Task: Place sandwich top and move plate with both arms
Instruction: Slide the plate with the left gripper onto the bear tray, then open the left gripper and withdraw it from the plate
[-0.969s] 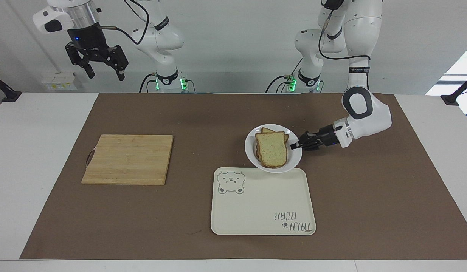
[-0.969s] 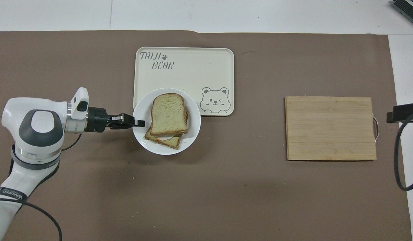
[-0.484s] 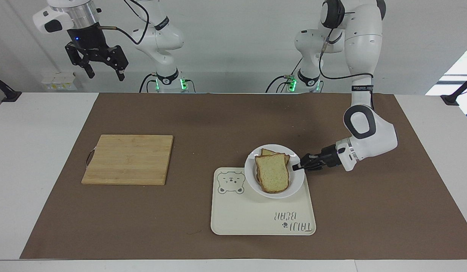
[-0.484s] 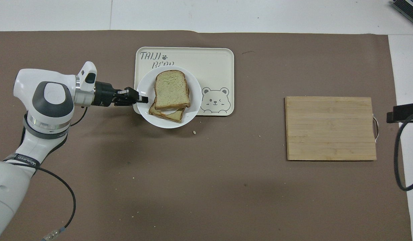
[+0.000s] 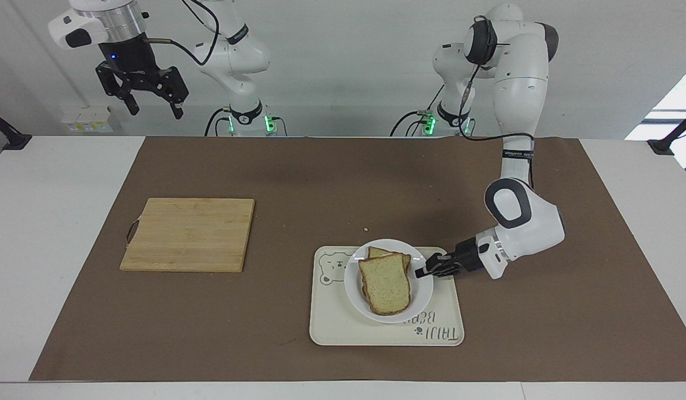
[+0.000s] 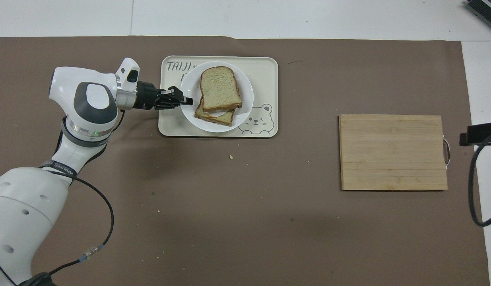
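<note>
A: Status on the left gripper [image 5: 421, 271]?
B: I see it low over the rectangular cream tray with the bear print [image 5: 343, 325], at the rim of the small round white plate [image 5: 356, 291], on the side toward the left arm's end of the desk [image 5: 70, 183]. The fingers [image 6: 186, 101] are pinched closed on the plate's rim.
A: And the plate itself?
B: Over the tray, covering part of the bear face and part of the lettering. I can't tell whether it's resting on the tray or held just above it.
A: Bread?
B: The plain pale bread slice with the brown crust [image 5: 384, 285] lies on top of a second slice [image 6: 213, 116] on the plate, skewed so the lower one pokes out at the edge nearer the robots.
A: Right gripper [image 5: 151, 104]?
B: It waits high up over the right arm's end of the desk, fingers spread open, holding nothing. In the overhead view I only get a black sliver of it [image 6: 479, 133] at the frame edge.
A: Anything else on the brown mat [image 5: 298, 178]?
B: A rectangular bamboo cutting board [image 5: 187, 234], well apart from the tray, toward the right arm's end. One crumb [image 6: 231, 157] lies just nearer the robots than the tray.
</note>
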Motion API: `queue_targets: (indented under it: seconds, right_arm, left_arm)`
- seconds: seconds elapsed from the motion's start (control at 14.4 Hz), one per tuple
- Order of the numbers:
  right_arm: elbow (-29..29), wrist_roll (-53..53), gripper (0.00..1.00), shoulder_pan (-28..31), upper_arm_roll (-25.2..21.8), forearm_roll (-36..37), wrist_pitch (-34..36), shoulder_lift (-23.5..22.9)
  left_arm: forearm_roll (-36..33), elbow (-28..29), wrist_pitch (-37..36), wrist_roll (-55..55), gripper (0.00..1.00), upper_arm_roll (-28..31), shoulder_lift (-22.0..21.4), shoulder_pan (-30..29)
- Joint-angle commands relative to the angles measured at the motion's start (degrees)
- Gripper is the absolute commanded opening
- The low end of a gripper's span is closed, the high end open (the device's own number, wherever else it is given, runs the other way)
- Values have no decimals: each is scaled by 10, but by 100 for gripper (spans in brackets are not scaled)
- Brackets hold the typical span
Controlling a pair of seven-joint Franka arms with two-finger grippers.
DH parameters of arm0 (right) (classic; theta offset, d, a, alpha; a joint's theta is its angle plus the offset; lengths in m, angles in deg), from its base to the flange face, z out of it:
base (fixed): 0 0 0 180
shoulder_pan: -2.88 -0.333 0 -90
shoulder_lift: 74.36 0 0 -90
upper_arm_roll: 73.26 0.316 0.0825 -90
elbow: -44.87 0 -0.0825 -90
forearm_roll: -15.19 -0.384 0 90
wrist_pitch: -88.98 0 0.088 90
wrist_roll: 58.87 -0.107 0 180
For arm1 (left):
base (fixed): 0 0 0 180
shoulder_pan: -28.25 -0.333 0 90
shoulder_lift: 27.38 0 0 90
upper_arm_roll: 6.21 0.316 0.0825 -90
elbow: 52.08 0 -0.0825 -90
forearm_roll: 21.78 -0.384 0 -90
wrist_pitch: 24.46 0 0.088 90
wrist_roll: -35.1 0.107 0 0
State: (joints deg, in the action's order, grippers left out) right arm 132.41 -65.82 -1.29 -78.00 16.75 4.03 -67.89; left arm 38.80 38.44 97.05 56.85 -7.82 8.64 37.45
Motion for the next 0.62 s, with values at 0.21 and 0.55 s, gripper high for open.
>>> queue_targets:
  seconds: [0.21, 0.55]
  right_arm:
    - [-4, 16, 100, 4, 0, -5, 12, 3]
    - [-4, 16, 100, 4, 0, -5, 12, 3]
  left_arm:
    - [-13, -19, 28, -18, 0, 1, 20, 13]
    - [-36, -18, 34, -12, 100, 4, 15, 9]
